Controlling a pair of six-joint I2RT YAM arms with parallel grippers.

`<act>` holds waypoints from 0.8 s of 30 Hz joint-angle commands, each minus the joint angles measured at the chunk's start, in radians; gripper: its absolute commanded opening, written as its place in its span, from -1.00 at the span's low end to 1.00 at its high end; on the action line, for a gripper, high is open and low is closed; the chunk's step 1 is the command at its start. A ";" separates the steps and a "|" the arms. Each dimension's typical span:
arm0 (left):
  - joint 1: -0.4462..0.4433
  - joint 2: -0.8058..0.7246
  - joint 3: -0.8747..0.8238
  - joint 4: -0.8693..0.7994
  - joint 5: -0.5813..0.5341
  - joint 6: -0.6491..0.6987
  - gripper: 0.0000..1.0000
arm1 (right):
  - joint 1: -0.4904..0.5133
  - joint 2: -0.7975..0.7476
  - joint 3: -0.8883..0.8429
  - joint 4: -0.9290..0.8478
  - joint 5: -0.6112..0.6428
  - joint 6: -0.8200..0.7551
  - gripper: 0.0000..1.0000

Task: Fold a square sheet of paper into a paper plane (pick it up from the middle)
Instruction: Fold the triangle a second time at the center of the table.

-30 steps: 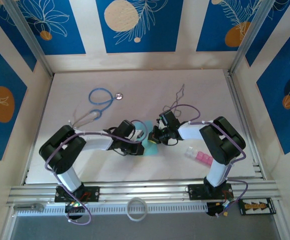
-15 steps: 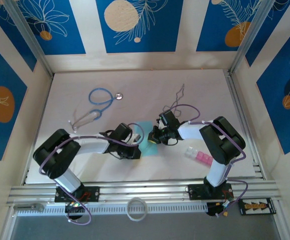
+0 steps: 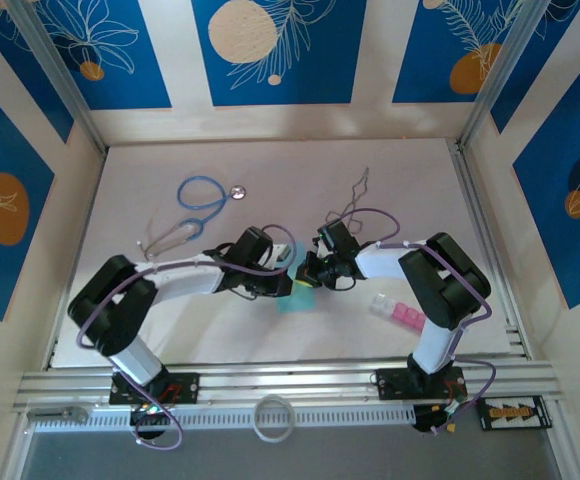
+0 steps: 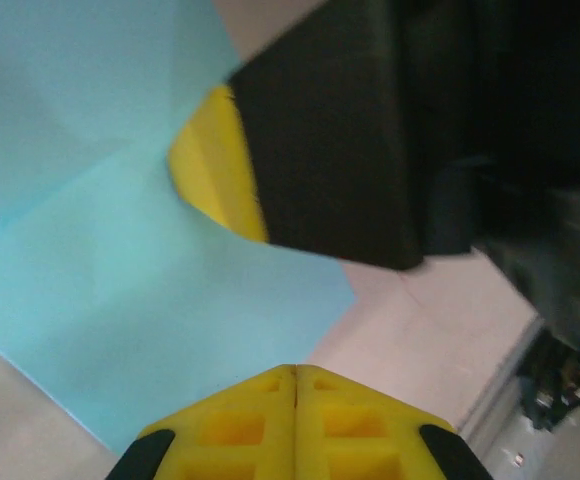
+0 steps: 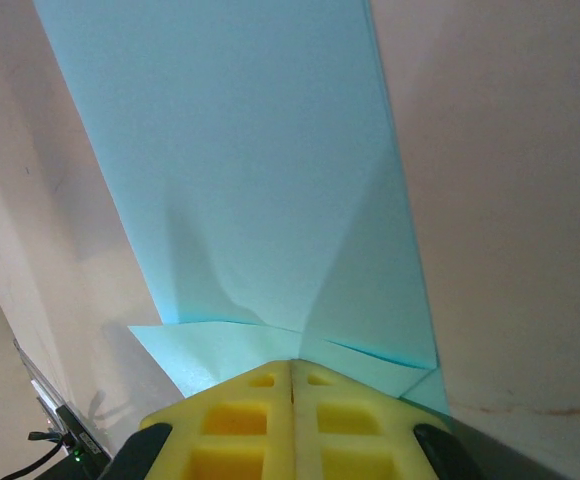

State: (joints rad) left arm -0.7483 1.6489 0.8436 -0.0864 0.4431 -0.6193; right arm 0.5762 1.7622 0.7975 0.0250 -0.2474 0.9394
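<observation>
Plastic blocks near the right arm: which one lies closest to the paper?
The clear block, at the row's left end; the pink blocks sit farther from the turquoise paper.

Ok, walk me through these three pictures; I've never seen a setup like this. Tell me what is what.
These are two robot arms bolted at the near edge of a white table. The wide picture looks down from above and behind them; the other two come from a camera on each wrist, so the yellow tips at the bottom are that arm's own pincer. The left pincer and the right pincer are both shut, meeting over a light turquoise-blue sheet of paper that already carries folds. Whether either pinches it or merely presses on it is unclear. Also lying there: a blue-tubed stethoscope and small pink and clear plastic blocks.
</observation>
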 commanded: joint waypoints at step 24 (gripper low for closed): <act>0.008 0.112 -0.112 0.044 -0.035 0.015 -1.00 | 0.069 -0.013 0.005 -0.029 -0.040 -0.091 -1.00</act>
State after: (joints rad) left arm -0.7418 1.7164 0.7460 0.0715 0.4480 -0.6216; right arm 0.6281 1.6932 0.7921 0.0036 -0.2665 0.8600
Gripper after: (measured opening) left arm 0.048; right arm 0.057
